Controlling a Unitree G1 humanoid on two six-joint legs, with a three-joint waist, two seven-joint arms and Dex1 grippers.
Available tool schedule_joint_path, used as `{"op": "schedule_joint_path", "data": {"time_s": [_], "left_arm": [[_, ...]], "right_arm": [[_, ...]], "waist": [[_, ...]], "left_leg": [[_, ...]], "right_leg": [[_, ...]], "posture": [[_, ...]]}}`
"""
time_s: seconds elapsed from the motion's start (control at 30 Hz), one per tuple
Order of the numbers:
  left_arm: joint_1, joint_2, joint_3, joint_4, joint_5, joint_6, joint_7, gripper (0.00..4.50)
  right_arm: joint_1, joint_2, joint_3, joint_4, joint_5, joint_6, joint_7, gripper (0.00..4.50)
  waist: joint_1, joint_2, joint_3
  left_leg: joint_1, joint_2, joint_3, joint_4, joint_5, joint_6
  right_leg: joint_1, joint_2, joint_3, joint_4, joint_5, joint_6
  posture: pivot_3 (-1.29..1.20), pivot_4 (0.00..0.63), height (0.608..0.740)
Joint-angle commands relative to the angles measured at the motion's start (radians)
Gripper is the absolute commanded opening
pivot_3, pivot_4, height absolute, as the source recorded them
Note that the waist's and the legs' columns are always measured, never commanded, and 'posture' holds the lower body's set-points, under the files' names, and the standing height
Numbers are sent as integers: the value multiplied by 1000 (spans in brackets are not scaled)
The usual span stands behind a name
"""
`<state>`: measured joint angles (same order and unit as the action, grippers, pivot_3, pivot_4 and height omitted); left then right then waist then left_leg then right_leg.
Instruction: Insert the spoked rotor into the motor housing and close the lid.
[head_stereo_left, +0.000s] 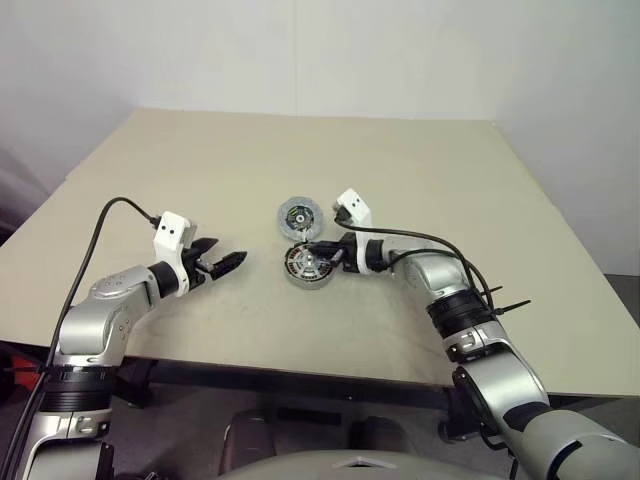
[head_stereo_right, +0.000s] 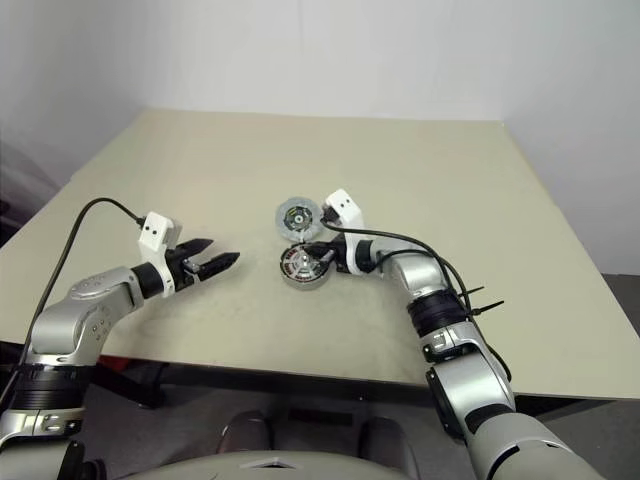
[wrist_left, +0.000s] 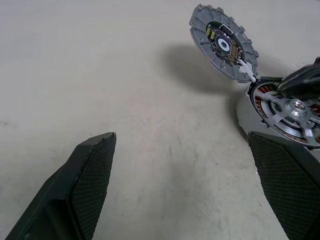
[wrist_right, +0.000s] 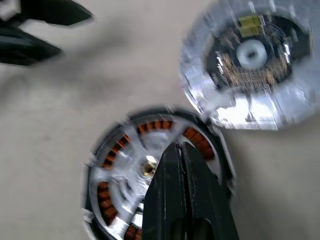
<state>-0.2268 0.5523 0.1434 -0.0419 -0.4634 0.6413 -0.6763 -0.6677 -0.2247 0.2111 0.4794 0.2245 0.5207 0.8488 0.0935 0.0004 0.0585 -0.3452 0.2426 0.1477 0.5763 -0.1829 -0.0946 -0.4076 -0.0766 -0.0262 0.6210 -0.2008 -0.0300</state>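
A beige table with a smooth, matte top fills the scene, its far edge set against a plain white wall. The near edge shows a dark underside and frame below it.

Near the middle of the table sits the motor housing, a short round cylinder with copper-brown windings. The spoked rotor lies inside it, its silver spokes and hub visible over the windings. Just beyond the housing, on its far side, the lid is tilted up, dark face with small green and yellow parts showing; it appears to touch the housing at its rim, though the contact point is hard to make out.

The right gripper reaches in from the right with its two black fingers pressed together, tips over the rotor close to the hub; whether they touch it is unclear.

The left gripper hovers over bare table to the left of the housing, well apart from it, its fingers spread wide and holding nothing.
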Motion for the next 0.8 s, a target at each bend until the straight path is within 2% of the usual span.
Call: {"op": "schedule_joint_path", "data": {"time_s": [0.03, 0.17, 0.3, 0.43, 0.53, 0.7, 0.8], "left_arm": [[-14, 12, 13, -18, -2, -7, -5, 4500], [-13, 15, 19, -15, -1, -9, -4, 4500], [-17, 11, 14, -12, 1, -12, -2, 4500], [-25, 5, 8, -6, 3, -15, -2, 4500], [-30, 0, 3, -2, 5, -17, -3, 4500], [-43, -5, -6, 15, 12, -25, -9, 4500], [-55, -8, -13, 27, 13, -31, -11, 4500]], "right_arm": [[34, 7, 21, 39, -33, -41, 7, 22], [63, 11, 24, 40, -56, -94, -5, 22], [27, 26, -39, 39, -27, -164, -16, 22], [-22, 6, -60, -11, -12, -233, 34, 22], [-61, -62, -7, -82, -37, -276, 168, 22], [-130, -188, 97, -99, -119, -466, 399, 22], [-195, -234, 149, -49, -170, -592, 500, 632]], "waist": [[0, 0, 0], [0, -1, -1], [-1, -2, -1], [-1, -1, -1], [0, -1, 0], [-1, -1, -1], [-1, -1, 0]], "left_leg": [[0, 0, 0, 0, 0, 0], [1, 0, 0, 0, 0, 1], [2, 0, 0, 0, -2, 3], [2, 0, 0, 0, -2, 3], [1, 0, 0, 0, -2, 3], [-2, 0, 0, 0, -4, 6], [-2, 0, 0, 2, -4, 8]], "right_leg": [[0, 0, 0, 0, 0, 0], [2, 0, 0, 0, 0, 0], [3, 0, 0, 1, 0, 0], [1, 0, 0, 1, 0, 0], [-1, 0, 0, 1, 0, 0], [-1, 0, 0, -2, 0, 0], [-1, 0, 0, -2, 0, 0]], "posture": [[0, 0, 740], [0, 0, 740], [0, 0, 740], [0, 0, 740], [0, 0, 740], [0, 0, 740], [0, 0, 740]]}}
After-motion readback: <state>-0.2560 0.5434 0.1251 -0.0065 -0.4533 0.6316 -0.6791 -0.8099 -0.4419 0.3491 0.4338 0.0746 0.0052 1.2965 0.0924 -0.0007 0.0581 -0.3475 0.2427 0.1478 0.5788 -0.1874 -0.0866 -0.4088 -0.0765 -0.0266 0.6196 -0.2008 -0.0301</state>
